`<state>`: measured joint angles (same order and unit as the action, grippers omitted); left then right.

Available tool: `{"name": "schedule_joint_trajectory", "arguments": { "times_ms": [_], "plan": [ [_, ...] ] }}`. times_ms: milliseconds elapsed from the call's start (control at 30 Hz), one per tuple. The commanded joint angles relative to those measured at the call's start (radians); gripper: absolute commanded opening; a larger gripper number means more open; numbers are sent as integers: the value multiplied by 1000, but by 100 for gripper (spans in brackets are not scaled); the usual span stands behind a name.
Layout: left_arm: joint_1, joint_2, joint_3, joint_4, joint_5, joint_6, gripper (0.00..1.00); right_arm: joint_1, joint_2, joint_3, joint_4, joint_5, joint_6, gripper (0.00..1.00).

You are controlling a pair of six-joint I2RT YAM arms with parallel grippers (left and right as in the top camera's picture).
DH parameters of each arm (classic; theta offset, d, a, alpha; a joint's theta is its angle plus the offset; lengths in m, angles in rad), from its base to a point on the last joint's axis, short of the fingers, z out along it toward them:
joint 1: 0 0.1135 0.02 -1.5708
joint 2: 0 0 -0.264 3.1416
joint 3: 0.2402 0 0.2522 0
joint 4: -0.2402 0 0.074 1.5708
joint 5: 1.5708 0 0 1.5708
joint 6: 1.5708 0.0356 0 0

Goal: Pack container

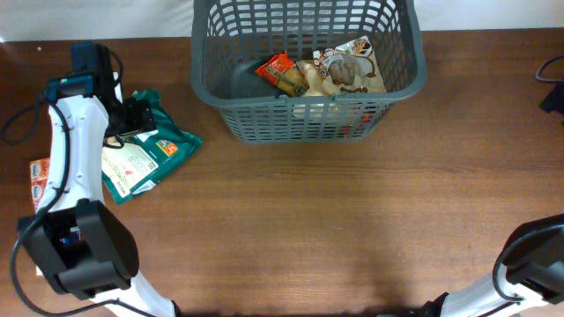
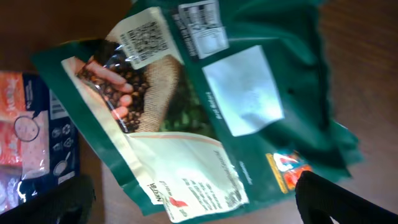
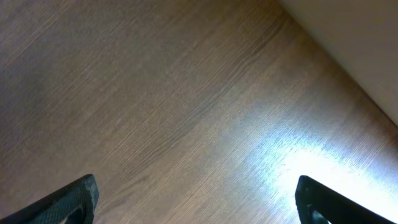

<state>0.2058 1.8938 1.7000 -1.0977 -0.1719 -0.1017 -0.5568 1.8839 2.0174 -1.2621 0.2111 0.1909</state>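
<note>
The container [image 1: 300, 121] is a dark grey slotted basket at the far middle of the table. An orange packet [image 1: 280, 72] and a beige packet [image 1: 351, 67] lie inside it. A green packet [image 1: 150, 151] lies flat on the table at the left. My left gripper [image 1: 132, 119] hovers just above it, open. In the left wrist view the green packet [image 2: 205, 106] fills the frame and the left gripper [image 2: 199, 208] straddles its lower edge without touching it. My right gripper [image 3: 199, 202] is open over bare wood, holding nothing.
A red and white packet [image 1: 39, 180] lies at the table's left edge, and its orange and blue side [image 2: 31, 143] shows beside the green one. The right arm's base [image 1: 529, 264] sits at the near right corner. The table edge [image 3: 329, 62] runs past the right gripper.
</note>
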Motion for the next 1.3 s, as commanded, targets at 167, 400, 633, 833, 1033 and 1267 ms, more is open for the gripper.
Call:
{"name": "schedule_joint_trajectory", "arguments": {
  "times_ms": [167, 400, 633, 833, 1033, 1267],
  "plan": [
    [-2, 102, 2, -16, -79, -123, 99, 1, -12, -2, 3, -2, 8, 99],
    [-2, 145, 2, -34, -79, -239, 99, 1, -12, -2, 3, -2, 8, 99],
    [-2, 145, 2, -34, -79, -333, 99, 1, -12, -2, 3, -2, 8, 99],
    [-1, 145, 2, -20, -67, -357, 99, 1, -12, -2, 3, -2, 8, 99],
    [0, 145, 2, 34, 1, -358, 99, 1, -12, -2, 3, -2, 8, 99],
    [0, 155, 2, 46, 7, -358, 99, 1, -12, -2, 3, -2, 8, 99]
  ]
}}
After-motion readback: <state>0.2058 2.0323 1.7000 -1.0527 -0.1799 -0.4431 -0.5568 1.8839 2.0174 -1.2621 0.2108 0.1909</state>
